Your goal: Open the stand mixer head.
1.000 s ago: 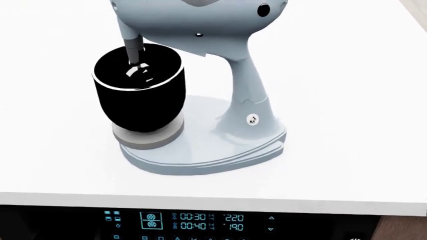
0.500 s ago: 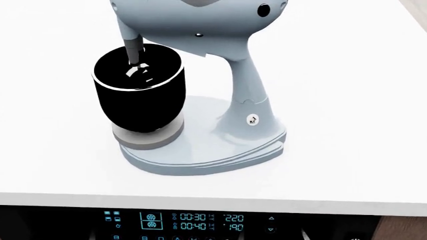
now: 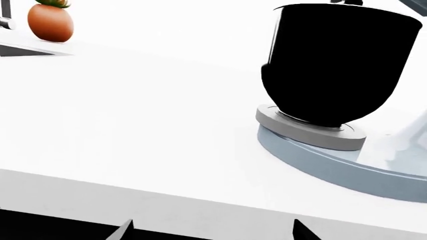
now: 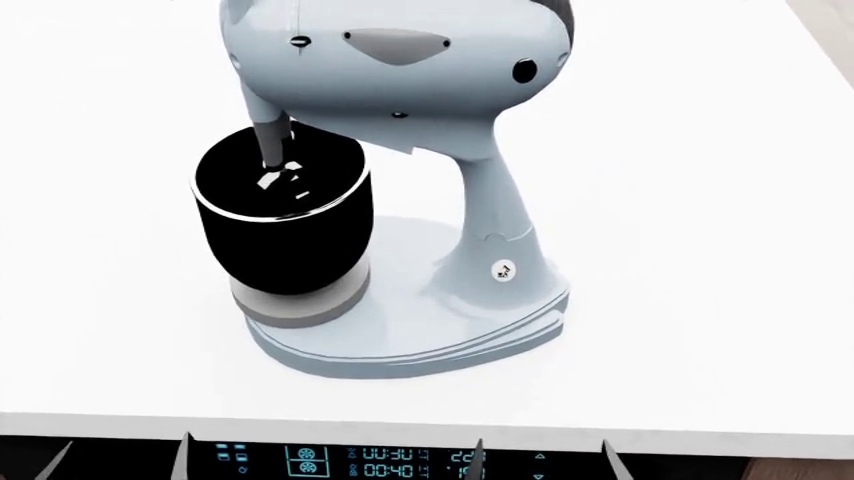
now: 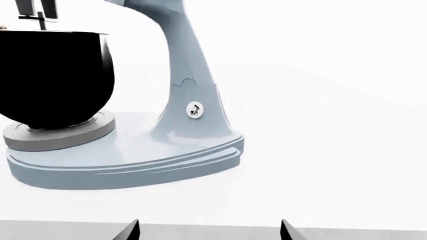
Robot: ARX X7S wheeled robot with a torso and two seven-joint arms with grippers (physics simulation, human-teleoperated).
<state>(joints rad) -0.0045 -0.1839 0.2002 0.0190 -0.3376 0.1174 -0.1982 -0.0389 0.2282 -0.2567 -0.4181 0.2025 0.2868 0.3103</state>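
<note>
The stand mixer head [image 4: 400, 85] is pale blue-grey and glossy, with a grey oval badge [image 4: 396, 42] and a dark knob [image 4: 525, 71]. It sits lowered, and its beater shaft [image 4: 271, 145] reaches into the black bowl [image 4: 283, 225]. My left gripper [image 4: 120, 462] and right gripper [image 4: 547, 462] show only as fingertips at the counter's front edge. Both are open, empty and well short of the mixer. The left wrist view shows my left gripper [image 3: 210, 232] facing the bowl [image 3: 340, 65]. The right wrist view shows my right gripper [image 5: 208, 232] facing the mixer's neck [image 5: 190, 75] and base [image 5: 127, 160].
The mixer stands on a white counter [image 4: 707, 250]. An oven control panel [image 4: 387, 462] lies below the counter's front edge. An orange-red fruit [image 3: 50, 22] sits far off beside a sink edge [image 3: 20, 50].
The head view has shifted, so the mixer sits lower in frame and more of its head shows. Both grippers' fingertips have come into view at the bottom edge. The mixer has not moved.
</note>
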